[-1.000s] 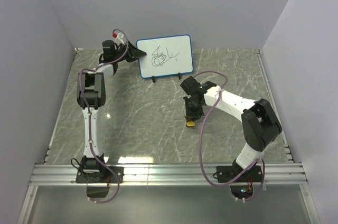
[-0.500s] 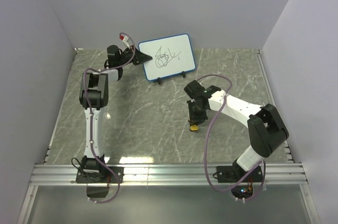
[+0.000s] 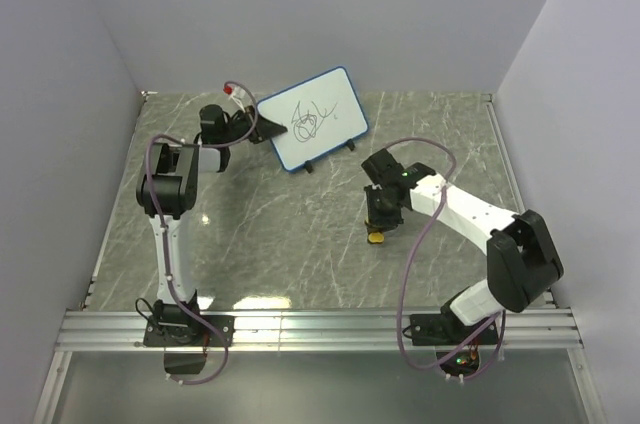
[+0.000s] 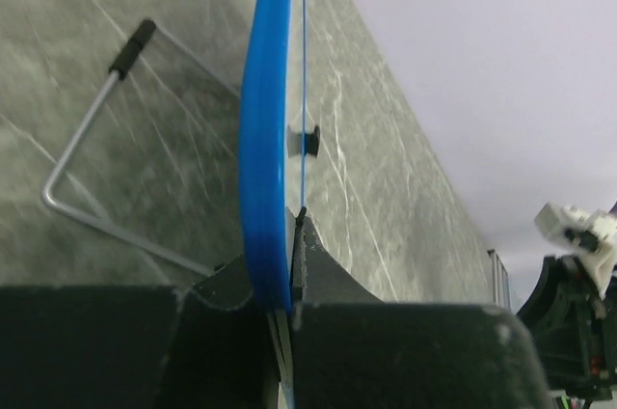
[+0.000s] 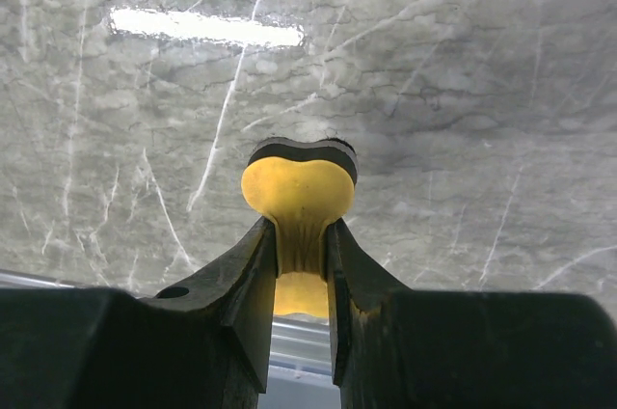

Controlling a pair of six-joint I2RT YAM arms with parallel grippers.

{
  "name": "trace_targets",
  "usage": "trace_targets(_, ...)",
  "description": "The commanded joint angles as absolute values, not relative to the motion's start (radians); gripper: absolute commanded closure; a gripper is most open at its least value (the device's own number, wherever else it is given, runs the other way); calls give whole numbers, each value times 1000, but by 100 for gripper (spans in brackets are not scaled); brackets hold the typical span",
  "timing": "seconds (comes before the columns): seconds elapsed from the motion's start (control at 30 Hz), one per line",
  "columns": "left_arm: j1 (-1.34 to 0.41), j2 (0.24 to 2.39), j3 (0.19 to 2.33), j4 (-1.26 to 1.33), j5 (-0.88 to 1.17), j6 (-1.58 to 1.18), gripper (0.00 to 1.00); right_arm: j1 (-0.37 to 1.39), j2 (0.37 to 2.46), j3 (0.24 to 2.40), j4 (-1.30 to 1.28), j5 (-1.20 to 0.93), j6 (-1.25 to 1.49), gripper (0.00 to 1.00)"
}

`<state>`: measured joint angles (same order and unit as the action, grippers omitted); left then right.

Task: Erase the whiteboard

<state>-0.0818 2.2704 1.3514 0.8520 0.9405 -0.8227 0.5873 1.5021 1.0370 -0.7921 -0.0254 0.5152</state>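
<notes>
- A grey marbled surface lies between pale walls; the whiteboard sits tilted at its far side, its scribble unwiped.
- The left hand is clenched on the board's thin left rim, so wiping pressure could pivot it or make it slip.
- The right hand squeezes the yellow eraser out of shape, and it might twist out.

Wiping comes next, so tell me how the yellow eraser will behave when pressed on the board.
Likely soft: the right end effector pinches the yellow eraser into a narrow waist. Probably light, being small and foam-like. Its dark wiping face may flex against the whiteboard, so press evenly.
</notes>
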Motion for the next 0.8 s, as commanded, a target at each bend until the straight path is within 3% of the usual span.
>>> trace_targets(0.0,-161,2232,1214,729,1114,-724,100,572,1428,1028,-765,-12,492,100)
trace_targets(0.43,-345,2125,910,1040,1146,-891,100,534,1233,1022,-752,-15,465,100)
trace_targets(0.57,-386,2036,838,948,1121,-821,100,529,1180,1040,-727,-11,472,100)
trace_targets(0.77,-426,1933,873,600,1053,-643,100,525,1232,1115,-612,-17,474,100)
